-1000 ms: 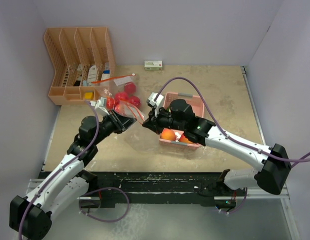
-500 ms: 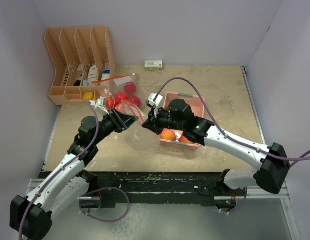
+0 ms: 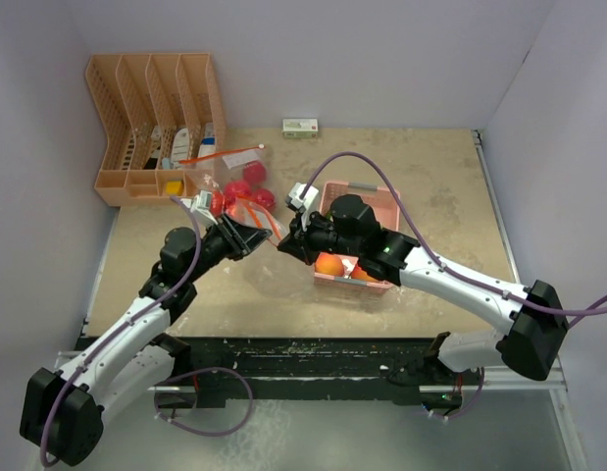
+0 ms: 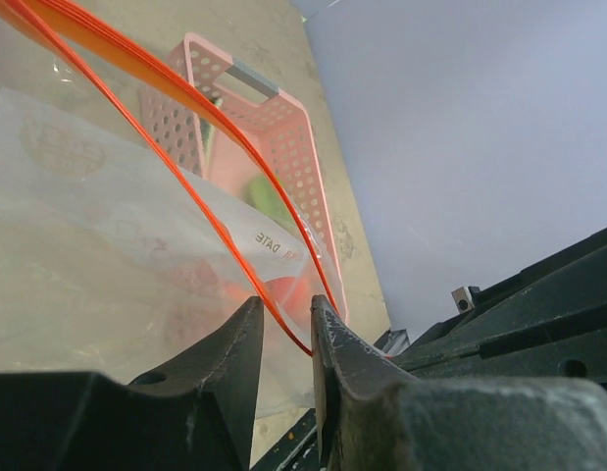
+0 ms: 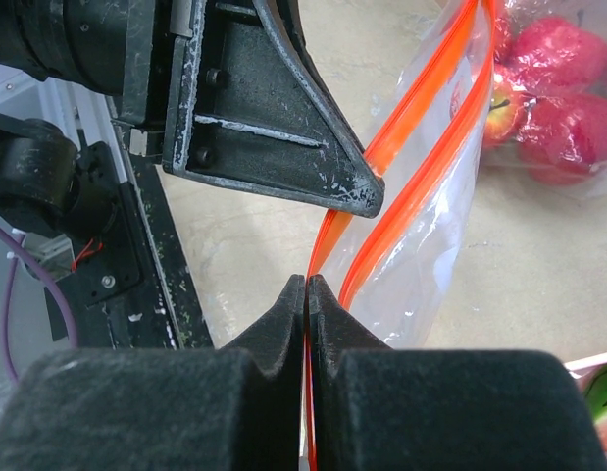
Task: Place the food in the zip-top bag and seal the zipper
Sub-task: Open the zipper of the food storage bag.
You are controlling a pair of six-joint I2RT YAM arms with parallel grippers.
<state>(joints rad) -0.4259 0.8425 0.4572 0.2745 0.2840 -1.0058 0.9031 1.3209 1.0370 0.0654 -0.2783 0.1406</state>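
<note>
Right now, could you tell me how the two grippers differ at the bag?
The right gripper is pinched shut on the bag at its zipper; the left gripper has a gap, the zipper running between its jaws. The left gripper points toward the basket; the right gripper points away from it. Both meet at the bag mouth.

Left arm angles up and right from its base. The left gripper (image 3: 246, 238) sits at the near end of the zip-top bag (image 3: 264, 211), by the orange zipper strips. The right gripper (image 3: 286, 240) faces it from the right, tips just beside. Jaw gaps are too small to read from above.

Red apples (image 3: 246, 189) are bunched in a separate bag behind the held one (clear film, fruit shows through).

The pink basket (image 3: 372, 285) lies partly under the right arm, with an orange peach (image 3: 329, 263) at its near-left corner.

An orange file organizer (image 3: 151, 118) is at back left, and a small box (image 3: 300, 127) at the back wall.
</note>
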